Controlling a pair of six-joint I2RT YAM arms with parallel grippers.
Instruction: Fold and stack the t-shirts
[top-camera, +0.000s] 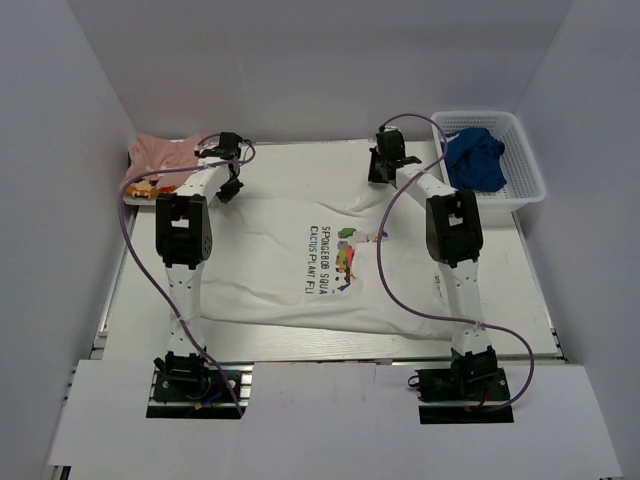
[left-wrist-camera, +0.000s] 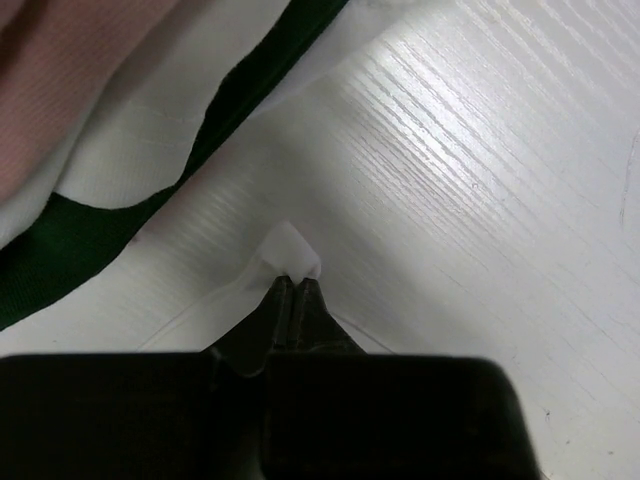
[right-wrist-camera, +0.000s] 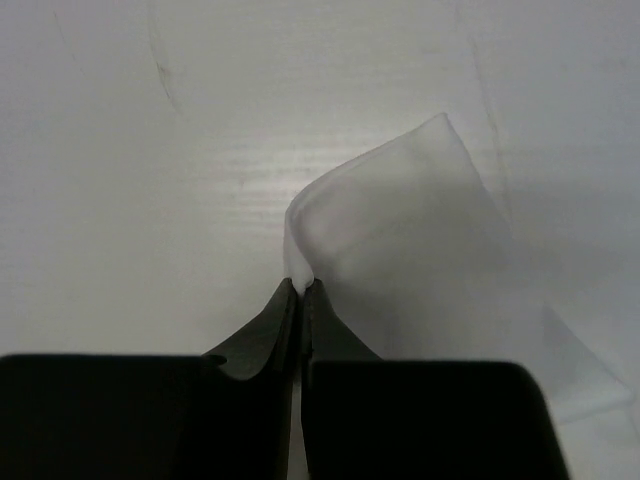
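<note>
A large white t-shirt with a colourful print and black lettering lies spread across the table. My left gripper is at its far left corner, and in the left wrist view the left gripper is shut on a small peak of white cloth. At the far right corner is my right gripper; the right wrist view shows the right gripper shut on a raised fold of the white shirt. The pink t-shirt with orange print lies crumpled at the far left.
A white basket at the far right holds a blue cloth. In the left wrist view, a dark green band on white cloth runs beside the pink cloth. White walls close in the table on three sides.
</note>
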